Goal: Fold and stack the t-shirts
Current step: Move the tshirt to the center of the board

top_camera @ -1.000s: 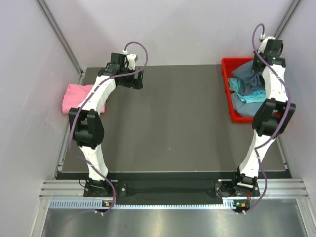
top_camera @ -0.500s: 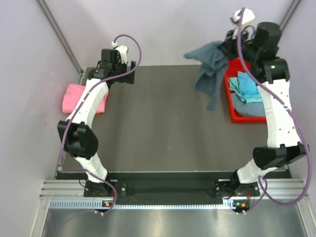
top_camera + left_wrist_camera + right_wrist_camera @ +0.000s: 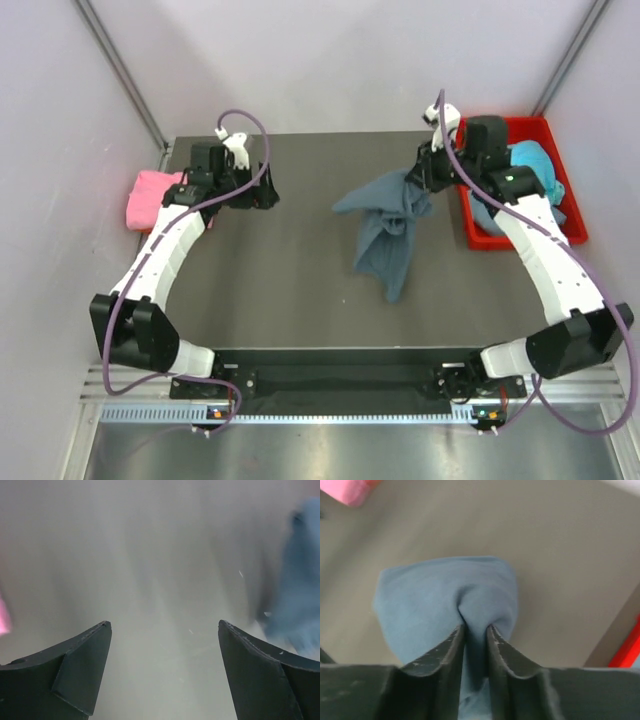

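- Top external view: the right fingers (image 3: 428, 172) are closed tight on a bunched bit of the slate blue-grey t-shirt (image 3: 390, 225), just to the left of the red bin (image 3: 478, 240).
- Most of that shirt hangs and trails away from the bin onto the worktop (image 3: 300, 290). It is crumpled, with its low end furthest from the bin. Judging by this, it is being carried out to open space where it can be spread flat for folding.
- Right wrist view: the cloth (image 3: 445, 590) puckers where the two fingers pinch it, so the hold is on a single gathered fold rather than a hem.
- The left fingers (image 3: 262, 192) stand wide apart and hold nothing, well to the left of the bin. They look ready to take a second corner.
- A pink t-shirt (image 3: 150, 195) lies folded at the worktop edge furthest from the bin, probably the start of the stack.
- A turquoise t-shirt (image 3: 530, 160) and more blue-grey cloth sit inside the bin, waiting.
- No brand, label or writing can be read anywhere.
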